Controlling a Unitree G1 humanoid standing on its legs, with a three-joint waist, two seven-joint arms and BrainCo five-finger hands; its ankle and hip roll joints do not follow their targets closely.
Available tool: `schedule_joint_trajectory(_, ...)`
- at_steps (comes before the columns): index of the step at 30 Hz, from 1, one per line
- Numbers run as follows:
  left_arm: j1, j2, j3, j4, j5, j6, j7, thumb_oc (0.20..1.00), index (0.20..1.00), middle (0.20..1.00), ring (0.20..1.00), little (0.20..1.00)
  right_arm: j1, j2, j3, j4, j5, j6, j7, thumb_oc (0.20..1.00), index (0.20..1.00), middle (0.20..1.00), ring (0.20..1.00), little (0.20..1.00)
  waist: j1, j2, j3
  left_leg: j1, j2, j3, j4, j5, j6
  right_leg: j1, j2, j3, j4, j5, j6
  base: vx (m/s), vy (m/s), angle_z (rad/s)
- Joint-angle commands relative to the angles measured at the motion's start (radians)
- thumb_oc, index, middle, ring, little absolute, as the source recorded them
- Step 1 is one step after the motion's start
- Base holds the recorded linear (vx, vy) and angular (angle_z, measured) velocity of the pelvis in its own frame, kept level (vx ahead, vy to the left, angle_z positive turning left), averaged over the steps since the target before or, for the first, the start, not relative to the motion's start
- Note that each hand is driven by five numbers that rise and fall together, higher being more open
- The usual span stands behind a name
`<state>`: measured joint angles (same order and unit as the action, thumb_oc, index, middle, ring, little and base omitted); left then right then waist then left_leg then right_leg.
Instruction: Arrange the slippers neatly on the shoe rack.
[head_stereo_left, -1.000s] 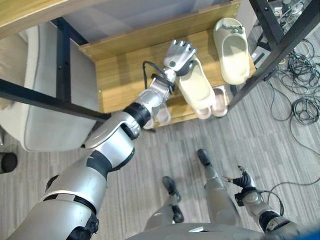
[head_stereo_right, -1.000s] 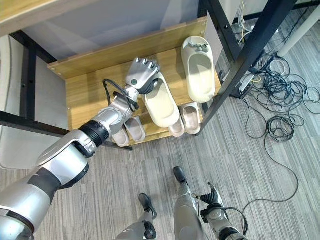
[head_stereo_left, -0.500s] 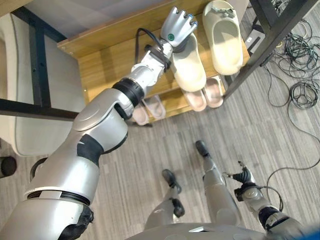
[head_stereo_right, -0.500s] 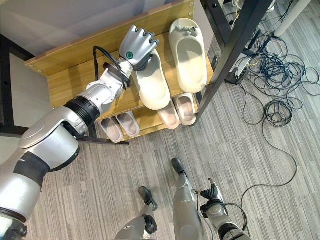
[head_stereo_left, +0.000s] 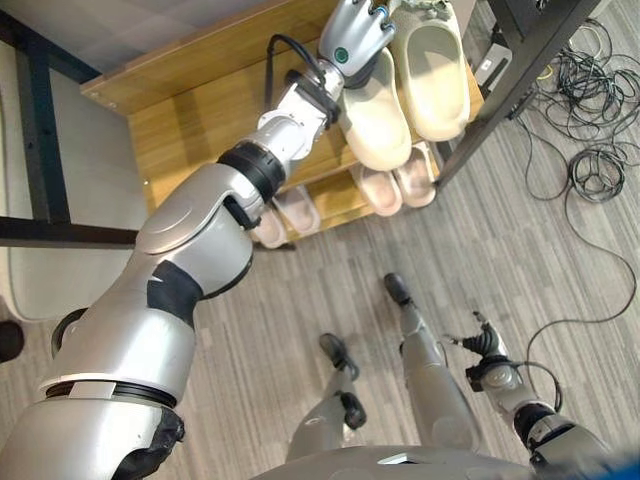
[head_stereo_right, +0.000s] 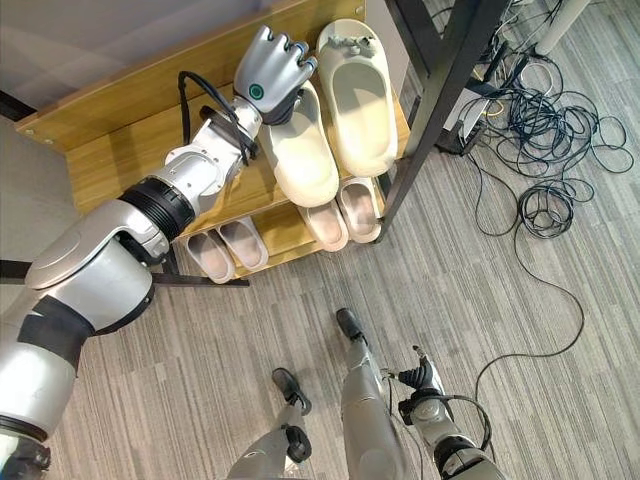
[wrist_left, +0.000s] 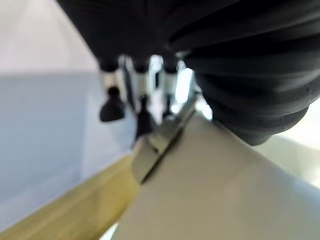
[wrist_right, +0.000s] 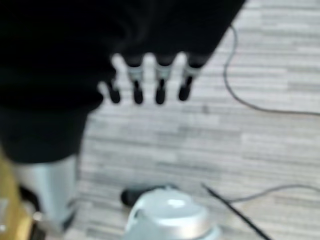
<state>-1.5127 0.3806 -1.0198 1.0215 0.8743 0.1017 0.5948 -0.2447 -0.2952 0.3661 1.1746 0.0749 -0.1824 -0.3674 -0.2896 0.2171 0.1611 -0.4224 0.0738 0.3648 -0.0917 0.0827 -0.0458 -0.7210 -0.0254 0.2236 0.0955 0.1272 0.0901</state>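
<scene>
Nearest to you, the right hand hangs low over the grey striped floor, fingers loosely spread with nothing in them; its own wrist view shows the dark tips in a relaxed row above that floor.

Next, the lower shelf of the wooden shoe rack:
- one pair of small pinkish slippers sits side by side toward the shelf's left end;
- a second pinkish pair sits side by side near its right end, just inside the black metal post.

Then the upper shelf:
- a cream slipper lies with its heel overhanging the shelf's front edge and its toe end under your left hand;
- the left hand grips that toe end, fingers curled over the upper; the left wrist view shows dark-tipped fingers over the pale slipper body, with the wooden shelf board beside it;
- the matching cream slipper lies just beside it on the right, near the shelf's right end, roughly parallel, toe toward the back board. You cannot tell from these views whether the two actually touch.

Farther right, past the post, loose black cables sprawl on the floor.
</scene>
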Motion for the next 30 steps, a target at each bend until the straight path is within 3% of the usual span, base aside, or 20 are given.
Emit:
schedule_joint_trajectory(1,-0.116,0.02,0.037,0.126,-0.018,0.017,0.006,0.325,0.325,0.325,0.325,0.325,-0.019,-0.01,0.058,0.052,0.03,-0.017,-0.011,1.0,1.0,1.0,1.0,1.0,-0.015,-0.02,-0.012,0.013,0.111,-0.131,0.004,-0.009,-0.087,0.03,-0.018,-0.099,-0.053,-0.013,0.056,0.03,-0.05,-0.02)
schedule_joint_trajectory(2,-0.12,0.02,0.036,0.13,-0.02,0.017,0.003,0.504,0.504,0.504,0.504,0.504,-0.019,-0.012,0.059,0.052,0.031,-0.017,-0.009,1.0,1.0,1.0,1.0,1.0,-0.015,-0.019,-0.015,0.011,0.111,-0.131,0.004,-0.009,-0.087,0.029,-0.018,-0.099,-0.054,-0.013,0.056,0.0,0.0,0.0)
schedule_joint_trajectory(3,-0.121,0.02,0.036,0.136,-0.024,0.017,0.003,0.928,0.928,0.928,0.928,0.928,-0.019,-0.01,0.061,0.053,0.032,-0.017,-0.008,1.0,1.0,1.0,1.0,1.0,-0.014,-0.018,-0.019,0.009,0.112,-0.133,0.004,-0.009,-0.087,0.026,-0.017,-0.101,-0.053,-0.014,0.056,0.03,-0.017,-0.02)
schedule_joint_trajectory(4,-0.119,0.02,0.038,0.142,-0.027,0.018,0.003,1.0,1.0,1.0,1.0,1.0,-0.02,-0.012,0.062,0.056,0.032,-0.017,-0.006,1.0,1.0,1.0,1.0,1.0,-0.013,-0.018,-0.022,0.007,0.112,-0.133,0.004,-0.009,-0.087,0.024,-0.017,-0.101,-0.054,-0.014,0.055,0.03,-0.012,-0.03)
schedule_joint_trajectory(17,-0.114,0.023,0.103,0.091,-0.099,0.012,0.022,1.0,1.0,1.0,1.0,1.0,0.019,-0.019,0.044,0.051,0.047,-0.015,0.01,1.0,1.0,1.0,1.0,1.0,0.007,-0.013,-0.043,0.009,0.103,-0.158,0.004,-0.014,-0.082,0.043,-0.025,-0.128,-0.054,-0.021,0.052,0.0,-0.001,0.01)
schedule_joint_trajectory(20,-0.066,0.057,0.18,-0.02,-0.193,-0.039,0.047,1.0,1.0,1.0,1.0,1.0,0.041,-0.012,0.024,0.059,0.058,0.0,0.024,1.0,1.0,1.0,1.0,1.0,0.027,-0.011,-0.061,0.026,0.094,-0.171,0.004,-0.019,-0.08,0.076,-0.033,-0.142,-0.058,-0.027,0.05,0.01,0.008,0.12)
schedule_joint_trajectory(26,0.015,0.127,0.222,-0.149,-0.24,-0.085,0.036,1.0,1.0,1.0,1.0,1.0,0.065,-0.004,0.003,0.073,0.057,0.015,0.033,1.0,1.0,1.0,1.0,1.0,0.051,-0.006,-0.075,0.033,0.086,-0.18,0.004,-0.02,-0.078,0.091,-0.037,-0.153,-0.062,-0.031,0.05,-0.01,0.018,0.14)
schedule_joint_trajectory(30,0.225,0.208,0.251,-0.246,-0.223,-0.143,-0.011,1.0,1.0,1.0,1.0,1.0,0.076,0.013,-0.017,0.088,0.039,0.032,0.032,1.0,1.0,1.0,1.0,1.0,0.076,-0.008,-0.084,0.039,0.081,-0.188,0.004,-0.015,-0.075,0.107,-0.044,-0.165,-0.061,-0.033,0.049,-0.02,0.028,0.04)
